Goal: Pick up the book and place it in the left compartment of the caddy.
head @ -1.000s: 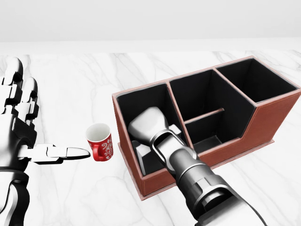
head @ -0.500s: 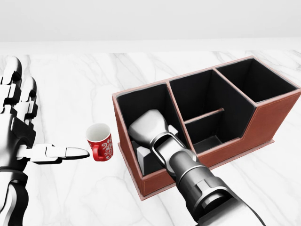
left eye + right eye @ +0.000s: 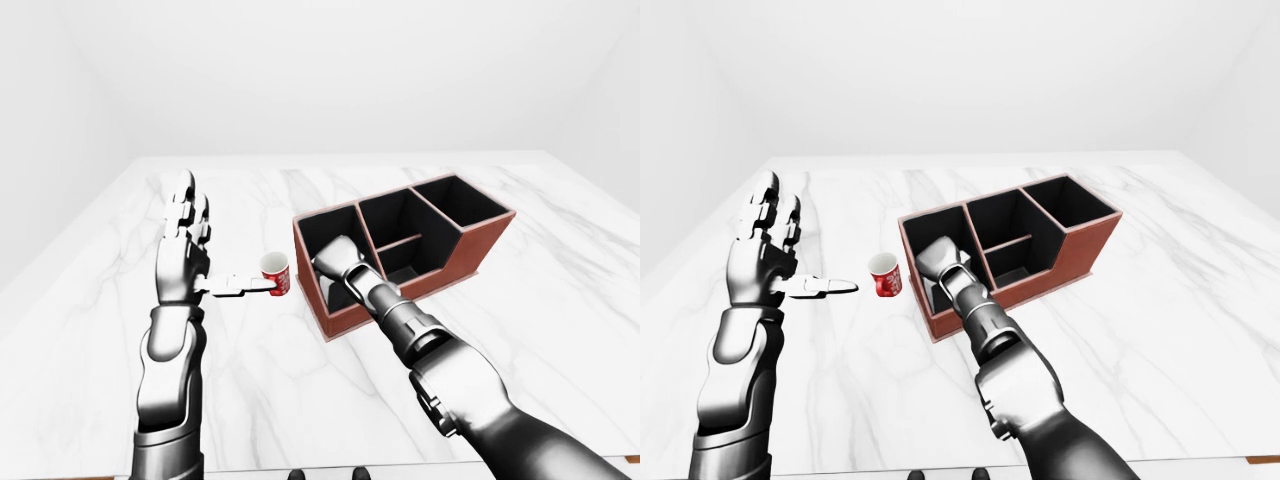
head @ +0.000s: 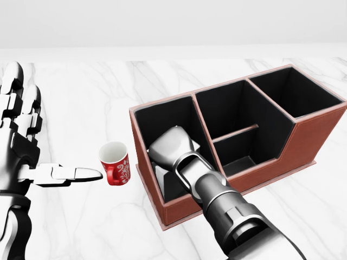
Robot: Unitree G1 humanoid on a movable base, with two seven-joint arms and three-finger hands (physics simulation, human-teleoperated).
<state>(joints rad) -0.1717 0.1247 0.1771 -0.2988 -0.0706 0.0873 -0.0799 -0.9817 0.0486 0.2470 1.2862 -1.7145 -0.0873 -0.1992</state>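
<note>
Here, head view: right hand (image 4: 172, 145) sunk in the left compartment of the caddy (image 4: 313, 129), its back hiding the fingers, so grip not readable; pale book (image 4: 163, 174) upright just beneath, already inside. Left hand (image 4: 21, 142) splayed open, empty, near a cup (image 4: 115, 163). Eye views: marble table (image 3: 560, 300), bare white room.

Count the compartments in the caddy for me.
4 in the caddy: left, where the right robot hand reaches; a middle pair split by a low divider; and the right one.
</note>
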